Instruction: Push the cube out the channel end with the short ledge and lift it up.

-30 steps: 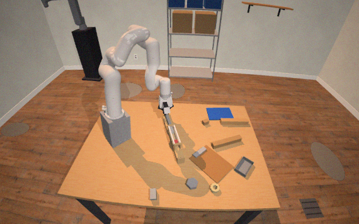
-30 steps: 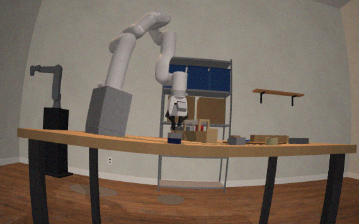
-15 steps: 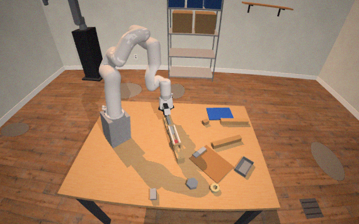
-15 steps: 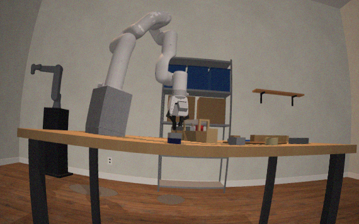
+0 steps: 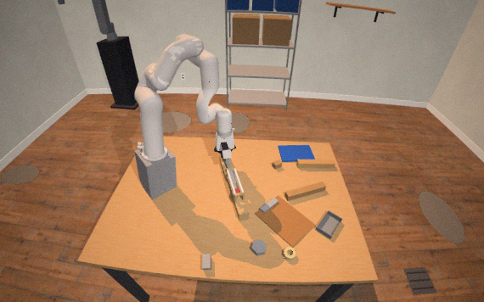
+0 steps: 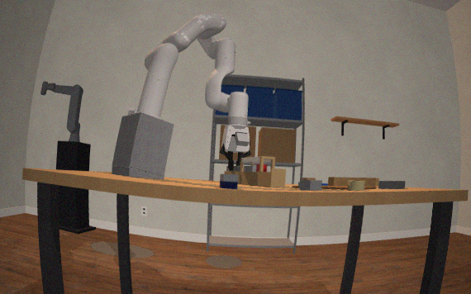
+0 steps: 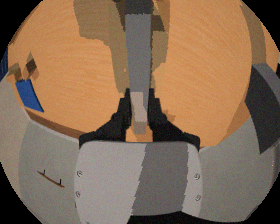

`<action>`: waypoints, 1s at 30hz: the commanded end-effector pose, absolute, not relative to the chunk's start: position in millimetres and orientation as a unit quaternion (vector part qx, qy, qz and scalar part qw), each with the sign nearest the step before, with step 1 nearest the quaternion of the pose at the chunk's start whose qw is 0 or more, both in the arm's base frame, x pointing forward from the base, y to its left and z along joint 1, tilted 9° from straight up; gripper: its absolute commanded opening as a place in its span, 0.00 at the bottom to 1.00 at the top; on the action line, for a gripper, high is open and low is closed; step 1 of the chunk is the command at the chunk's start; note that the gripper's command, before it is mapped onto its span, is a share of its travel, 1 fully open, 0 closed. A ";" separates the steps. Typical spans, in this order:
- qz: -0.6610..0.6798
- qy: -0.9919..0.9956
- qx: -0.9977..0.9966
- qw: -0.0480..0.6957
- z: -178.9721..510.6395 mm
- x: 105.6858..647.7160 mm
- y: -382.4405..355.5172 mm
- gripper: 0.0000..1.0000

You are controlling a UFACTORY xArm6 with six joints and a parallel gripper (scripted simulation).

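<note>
A narrow wooden channel [image 5: 233, 187] lies on the table, running from near my gripper toward the front. A small red cube [image 5: 237, 191] sits inside it, towards its front end [image 5: 242, 212]. In the side view the cube [image 6: 264, 168] shows inside the channel frame. My gripper [image 5: 227, 152] stands at the channel's back end, outside it, and is shut on a long grey stick [image 5: 229, 166].
The arm's grey base [image 5: 155, 171] stands at the left. Right of the channel lie a blue mat [image 5: 295, 153], wooden blocks [image 5: 305, 191], a grey block, a brown board [image 5: 285, 220] and a grey tray [image 5: 329, 224]. A hexagon [image 5: 259, 247], a ring [image 5: 290, 251] and a small grey block [image 5: 205, 261] lie near the front edge.
</note>
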State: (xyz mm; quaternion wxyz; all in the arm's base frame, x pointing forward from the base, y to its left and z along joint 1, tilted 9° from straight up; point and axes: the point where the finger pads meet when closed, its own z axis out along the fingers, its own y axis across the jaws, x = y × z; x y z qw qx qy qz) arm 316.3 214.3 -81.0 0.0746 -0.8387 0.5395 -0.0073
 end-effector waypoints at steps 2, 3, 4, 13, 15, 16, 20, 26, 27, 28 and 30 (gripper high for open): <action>-0.008 0.539 -0.838 0.079 -81.2 323.4 201.8 0.00; -0.008 0.539 -0.838 0.079 -81.5 324.7 199.0 0.00; -0.008 0.539 -0.838 0.079 -81.7 326.0 196.2 0.00; -0.008 0.539 -0.838 0.079 -83.4 336.2 174.8 0.00; -0.008 0.539 -0.838 0.079 -83.9 339.3 168.2 0.00; -0.008 0.539 -0.838 0.079 -84.1 340.8 164.9 0.00; -0.008 0.539 -0.838 0.079 -85.1 346.6 152.7 0.00; -0.008 0.539 -0.838 0.079 -85.9 351.4 142.5 0.00; -0.008 0.539 -0.838 0.079 -86.1 352.5 140.3 0.00; -0.008 0.539 -0.838 0.079 -86.2 353.5 138.2 0.00; -0.008 0.539 -0.838 0.079 -86.5 355.2 134.4 0.00</action>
